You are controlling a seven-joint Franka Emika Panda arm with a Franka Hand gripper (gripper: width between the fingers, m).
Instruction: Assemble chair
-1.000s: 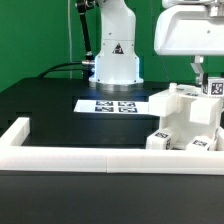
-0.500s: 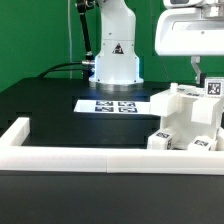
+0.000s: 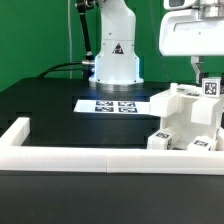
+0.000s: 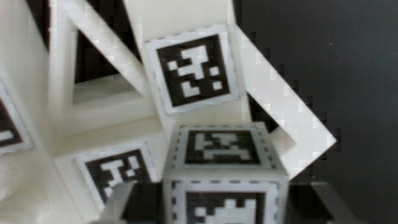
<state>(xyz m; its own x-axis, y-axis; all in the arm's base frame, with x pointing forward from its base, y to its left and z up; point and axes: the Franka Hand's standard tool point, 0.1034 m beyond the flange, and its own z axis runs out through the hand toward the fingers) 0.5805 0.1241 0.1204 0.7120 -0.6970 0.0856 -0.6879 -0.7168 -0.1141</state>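
Rail (image 3: 60,158): lower left to right edge.
Marker board (image 3: 110,105): centre.
Chair (image 3: 185,118): right, partly built, several pieces joined.
Claw (image 3: 203,75): upper right, clenched on a tagged bar (image 3: 211,88) above the chair.
Left: likely seating this bar.

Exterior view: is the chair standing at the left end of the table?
No, the chair stands at the exterior view's right, to the right of the marker board.

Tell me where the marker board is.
The marker board lies flat on the table before the arm's base, to the exterior view's left of the chair.
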